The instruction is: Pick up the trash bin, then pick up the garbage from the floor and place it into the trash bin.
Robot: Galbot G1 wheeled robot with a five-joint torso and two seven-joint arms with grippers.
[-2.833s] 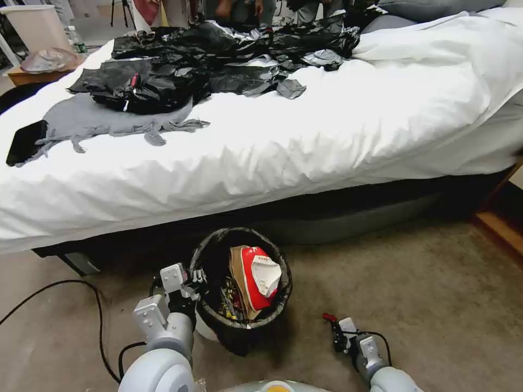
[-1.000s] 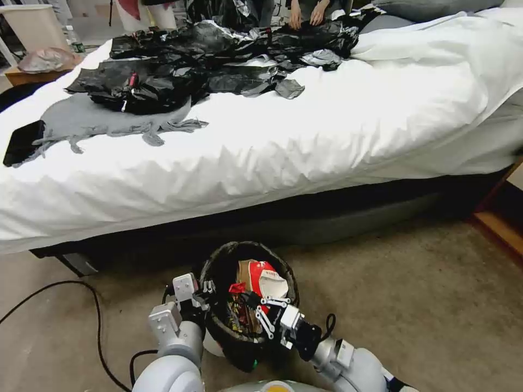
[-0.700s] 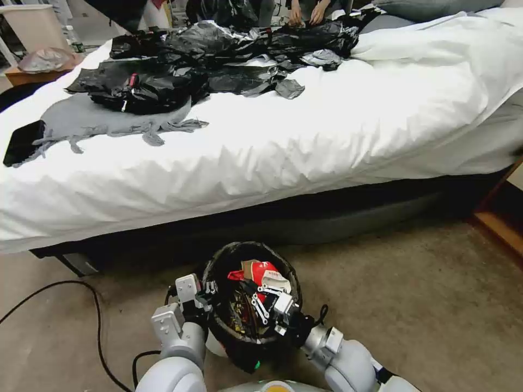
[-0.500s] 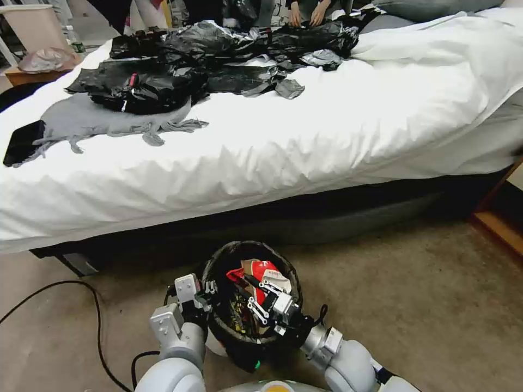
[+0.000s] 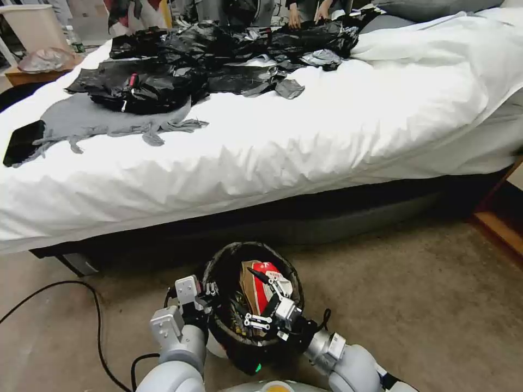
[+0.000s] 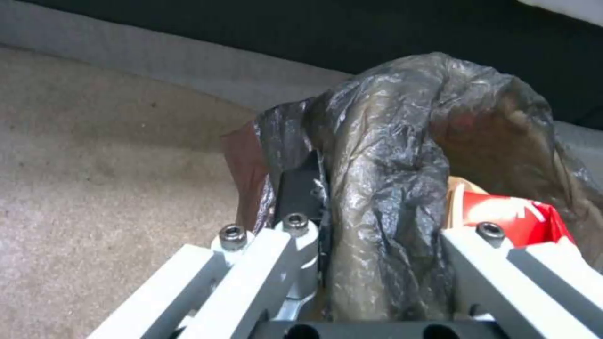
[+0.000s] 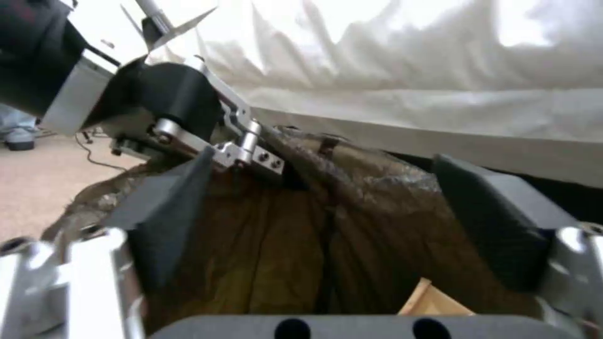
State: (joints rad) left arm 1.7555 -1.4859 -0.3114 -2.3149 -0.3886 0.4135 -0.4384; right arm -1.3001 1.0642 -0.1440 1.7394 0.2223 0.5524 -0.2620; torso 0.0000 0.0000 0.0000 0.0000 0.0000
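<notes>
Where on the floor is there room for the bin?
Bare carpet lies right of the trash bin, before the bed. Leftward a black cable crosses. The left end effector is open around the rim; the right end effector is inside.

The trash bin (image 5: 254, 318) sits low and near, just in front of the bed's dark base, standing on the carpet. It's round, with a white wall peeking out low on its left side and a crinkled brownish-black bag folded over the rim. The rim on the left is between open fingers, bag bunched thick there. Inside, the garbage (image 5: 265, 286): a red-and-white crumpled packet lying against a brown paper bag toward the far right of the opening, with darker wrappers heaped on the left.
</notes>
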